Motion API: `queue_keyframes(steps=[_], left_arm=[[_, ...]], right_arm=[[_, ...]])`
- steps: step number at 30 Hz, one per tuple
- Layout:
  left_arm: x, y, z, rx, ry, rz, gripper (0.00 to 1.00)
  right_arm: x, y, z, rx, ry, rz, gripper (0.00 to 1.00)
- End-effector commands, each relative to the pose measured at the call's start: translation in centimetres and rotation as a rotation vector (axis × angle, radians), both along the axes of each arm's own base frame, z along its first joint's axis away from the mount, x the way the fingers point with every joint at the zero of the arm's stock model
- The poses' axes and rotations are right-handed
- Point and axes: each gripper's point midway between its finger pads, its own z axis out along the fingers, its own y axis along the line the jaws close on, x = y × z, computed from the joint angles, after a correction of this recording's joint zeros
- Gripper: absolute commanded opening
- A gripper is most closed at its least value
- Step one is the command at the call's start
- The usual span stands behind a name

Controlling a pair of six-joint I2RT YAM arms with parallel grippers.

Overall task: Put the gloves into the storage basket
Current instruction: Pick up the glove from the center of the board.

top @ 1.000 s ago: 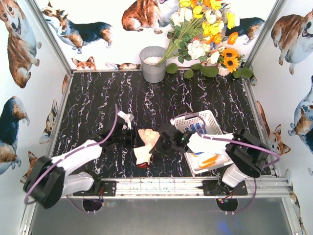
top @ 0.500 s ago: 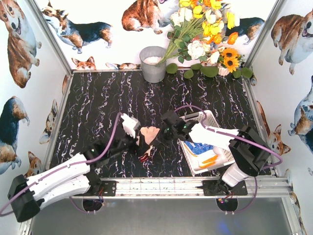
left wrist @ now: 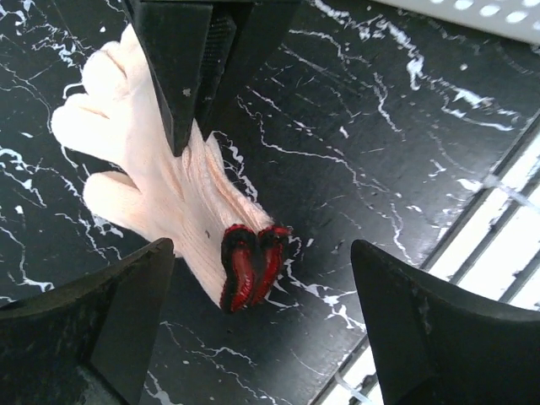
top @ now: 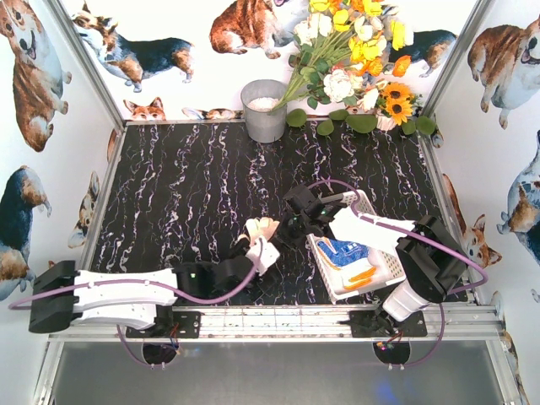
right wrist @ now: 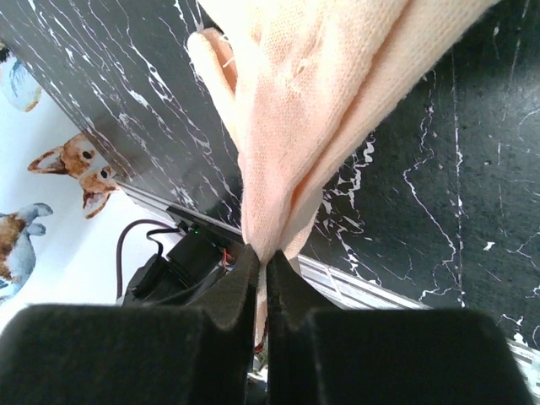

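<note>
Surface (top: 186, 194): black with white veining, carrying everything listed here. Basket (top: 364, 202): white, lattice-walled, at the right side near the front edge; it already holds a blue-dotted glove (top: 344, 251) and an orange-marked glove (top: 364, 277). Cream glove (top: 260, 228): the piece in hand, outside the basket and just left of it, over bare surface; whether its low end rests on the surface cannot be told. Right claw (right wrist: 261, 261): closed tight on a thin fold of the cream glove, the cloth bunching out beyond the tips. Left claw (left wrist: 261, 253): spread wide, holding nothing, its two fingers standing either side of the glove's lower end without touching it. Red cuff (left wrist: 249, 261): the free end of the glove, farthest from the pinch. Handling note, as a judgement: the step is the handover of the glove from the right claw to the left claw. The glove should afterwards be raised until it clears the basket's left wall, then taken across smoothly, since a thin fold may slip. It should be let go over the middle, on the gloves inside. The left claw should close on the glove's cuff end before the right claw lets go.
</note>
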Motion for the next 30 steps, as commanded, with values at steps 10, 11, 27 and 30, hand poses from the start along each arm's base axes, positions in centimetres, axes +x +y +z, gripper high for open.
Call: queue_keyframes(steps=[10, 11, 27, 30], left_arm=[[0.8, -1.5, -0.3, 0.143, -0.114, -0.005, 0.5], [0.7, -1.6, -0.3, 0.145, -0.113, -0.009, 0.49], [1.1, -1.4, 0.2, 0.153, -0.105, 0.07, 0.0], [0.9, -1.7, 1.2, 0.097, -0.065, 0.084, 0.0]], right_arm=[[1.1, 0.9, 2.7, 0.083, -0.036, 0.016, 0.0], [1.2, 0.9, 2.8, 0.085, -0.038, 0.014, 0.0], [1.5, 0.8, 3.5, 0.127, -0.077, 0.032, 0.0], [1.6, 0.6, 3.6, 0.126, -0.097, 0.033, 0.23]])
